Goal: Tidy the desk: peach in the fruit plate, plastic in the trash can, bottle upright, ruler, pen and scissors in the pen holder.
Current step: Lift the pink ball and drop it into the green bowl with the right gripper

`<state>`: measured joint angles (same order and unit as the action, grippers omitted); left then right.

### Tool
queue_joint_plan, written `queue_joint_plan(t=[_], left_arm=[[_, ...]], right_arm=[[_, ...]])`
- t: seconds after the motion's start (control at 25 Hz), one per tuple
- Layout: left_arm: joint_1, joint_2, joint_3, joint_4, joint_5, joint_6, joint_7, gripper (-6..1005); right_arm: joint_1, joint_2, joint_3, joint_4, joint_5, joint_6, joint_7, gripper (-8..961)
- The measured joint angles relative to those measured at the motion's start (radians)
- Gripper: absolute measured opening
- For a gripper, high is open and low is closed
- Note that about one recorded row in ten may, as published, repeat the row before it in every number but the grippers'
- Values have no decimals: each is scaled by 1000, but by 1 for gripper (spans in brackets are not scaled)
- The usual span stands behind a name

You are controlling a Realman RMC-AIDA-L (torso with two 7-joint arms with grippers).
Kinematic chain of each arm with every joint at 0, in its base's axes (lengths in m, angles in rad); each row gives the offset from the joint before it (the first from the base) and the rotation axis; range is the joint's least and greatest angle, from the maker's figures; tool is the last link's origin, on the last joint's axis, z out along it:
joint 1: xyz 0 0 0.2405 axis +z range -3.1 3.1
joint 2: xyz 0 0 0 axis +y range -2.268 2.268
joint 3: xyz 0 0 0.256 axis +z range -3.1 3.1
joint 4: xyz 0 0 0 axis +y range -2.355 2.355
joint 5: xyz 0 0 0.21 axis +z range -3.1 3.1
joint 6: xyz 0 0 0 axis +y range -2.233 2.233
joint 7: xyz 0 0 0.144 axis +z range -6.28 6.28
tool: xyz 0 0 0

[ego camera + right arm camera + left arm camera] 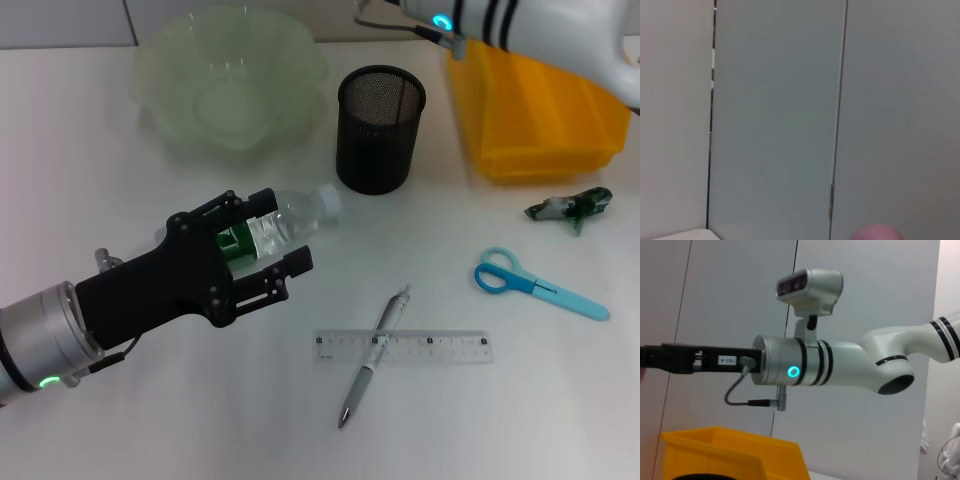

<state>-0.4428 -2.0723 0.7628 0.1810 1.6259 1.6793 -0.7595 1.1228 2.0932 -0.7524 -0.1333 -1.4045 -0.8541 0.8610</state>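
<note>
A clear bottle (285, 222) with a green label lies on its side on the white desk. My left gripper (278, 232) is open, held level in the air above the bottle. My right arm (530, 25) is raised at the back right. In the left wrist view the right gripper (647, 360) reaches toward the picture's edge, where a pink sliver shows. A rounded pink thing, apparently the peach (875, 233), shows at the gripper in the right wrist view. The ruler (402, 346), pen (375, 355), scissors (535, 285) and crumpled green plastic (570, 207) lie on the desk.
The pale green fruit plate (160, 60) stands at the back left. The black mesh pen holder (380, 135) stands behind the bottle's cap. The yellow trash can (535, 115) sits at the back right under my right arm. The pen lies across the ruler.
</note>
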Motion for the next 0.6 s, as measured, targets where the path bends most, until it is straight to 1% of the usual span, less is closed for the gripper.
queue_joint_plan(t=[0.12, 0.6], left_arm=[[0, 0, 2, 0, 0, 0, 0, 770], [2, -1, 0, 0, 0, 2, -1, 770]], right_arm=[[28, 0, -3, 17, 7, 41, 10, 150], [27, -1, -3, 20, 7, 40, 11, 162]])
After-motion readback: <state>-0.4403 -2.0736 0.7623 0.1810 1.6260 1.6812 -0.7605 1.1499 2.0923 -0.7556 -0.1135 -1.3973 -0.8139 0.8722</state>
